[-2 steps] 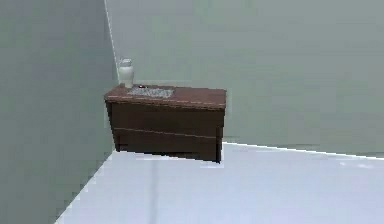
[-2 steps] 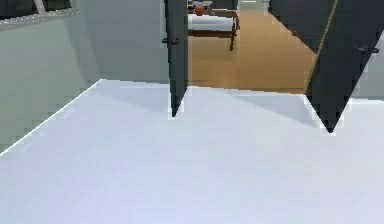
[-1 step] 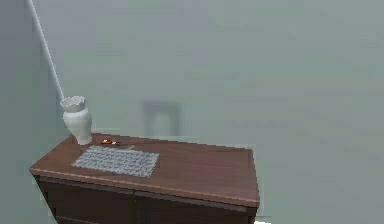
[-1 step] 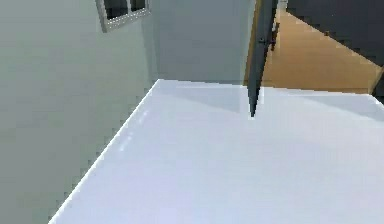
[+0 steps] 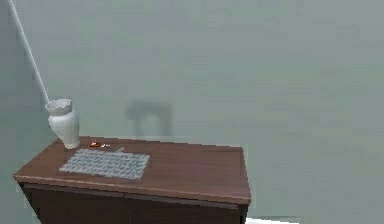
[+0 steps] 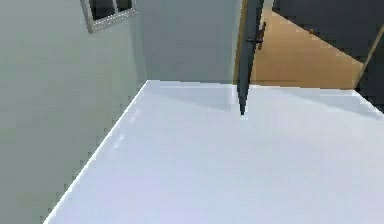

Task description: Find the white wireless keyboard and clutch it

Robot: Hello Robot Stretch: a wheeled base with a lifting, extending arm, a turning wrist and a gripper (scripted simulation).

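Right half of the desk (image 5: 200, 165) is free; vase (image 5: 63, 125) stands just behind the keyboard (image 5: 105, 163), wall (image 5: 250, 70) close behind. Arm-side floor (image 6: 220, 160) is open up to the door (image 6: 250, 50).

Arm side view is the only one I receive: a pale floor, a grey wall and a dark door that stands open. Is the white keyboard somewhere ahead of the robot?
Observer: Yes. In the forward view a flat pale keyboard lies on a dark wooden table, toward the table's left end.
Operator: Does anything stand close to it?
Observer: A white vase stands upright at the table's far left corner, behind the keyboard.
Operator: Is there anything else near it?
Observer: A small orange thing lies just behind the keyboard's far edge. I cannot tell what it is.
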